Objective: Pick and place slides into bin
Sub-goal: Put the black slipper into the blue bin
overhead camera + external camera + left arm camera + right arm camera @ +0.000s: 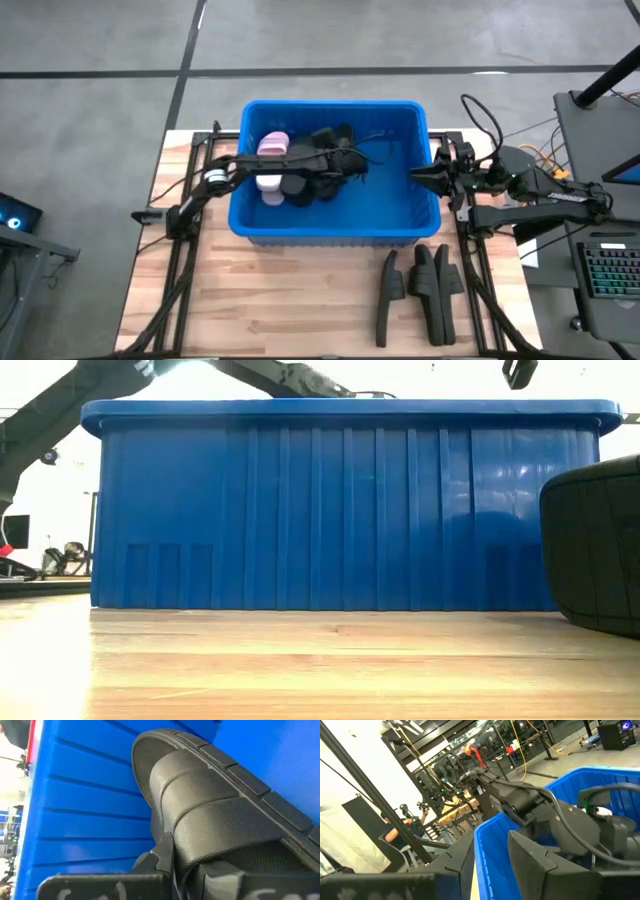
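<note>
The blue bin (400, 215) stands mid-table and fills the low view (340, 510). Inside it lie pink slides (272, 146) and black slides (300, 190). My left gripper (338, 162) reaches in over the bin's left rim and is shut on a black slide (215, 815). My right gripper (428, 176) is open above the bin's right rim (487, 832). Three black slides (425, 285) lie on the table near the front right; one shows in the low view (600, 550). My left gripper holds the black slide by its broad textured strap (200, 845), close to the sole's edge. One finger (162, 852) lies against the strap's side; the other is hidden by the slide. The slide is inside the bin, tilted, with its ridged sole (250, 780) showing.
The bin takes up the table's middle and far part. The wooden table top (290, 300) is bare at the near left and centre. Dark rails (180, 260) run along both table sides. A keyboard (610, 270) and cables sit beyond the right edge.
</note>
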You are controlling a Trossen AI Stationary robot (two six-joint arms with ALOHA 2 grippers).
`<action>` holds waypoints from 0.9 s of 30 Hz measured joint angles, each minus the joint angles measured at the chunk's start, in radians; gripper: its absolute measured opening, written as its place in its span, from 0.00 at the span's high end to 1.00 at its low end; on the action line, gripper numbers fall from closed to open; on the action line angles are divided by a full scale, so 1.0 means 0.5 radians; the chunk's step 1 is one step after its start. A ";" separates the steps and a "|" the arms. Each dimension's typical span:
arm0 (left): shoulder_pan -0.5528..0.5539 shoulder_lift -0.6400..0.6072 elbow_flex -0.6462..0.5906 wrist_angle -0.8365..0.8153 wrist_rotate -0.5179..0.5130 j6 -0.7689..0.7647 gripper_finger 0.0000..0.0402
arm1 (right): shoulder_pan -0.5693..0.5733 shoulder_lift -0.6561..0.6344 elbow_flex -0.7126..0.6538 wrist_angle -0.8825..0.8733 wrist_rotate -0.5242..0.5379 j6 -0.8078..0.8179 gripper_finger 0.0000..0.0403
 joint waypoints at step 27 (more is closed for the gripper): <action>0.109 0.062 0.037 0.051 0.826 -0.009 0.24 | 0.000 0.000 0.000 0.042 -0.002 -0.005 0.72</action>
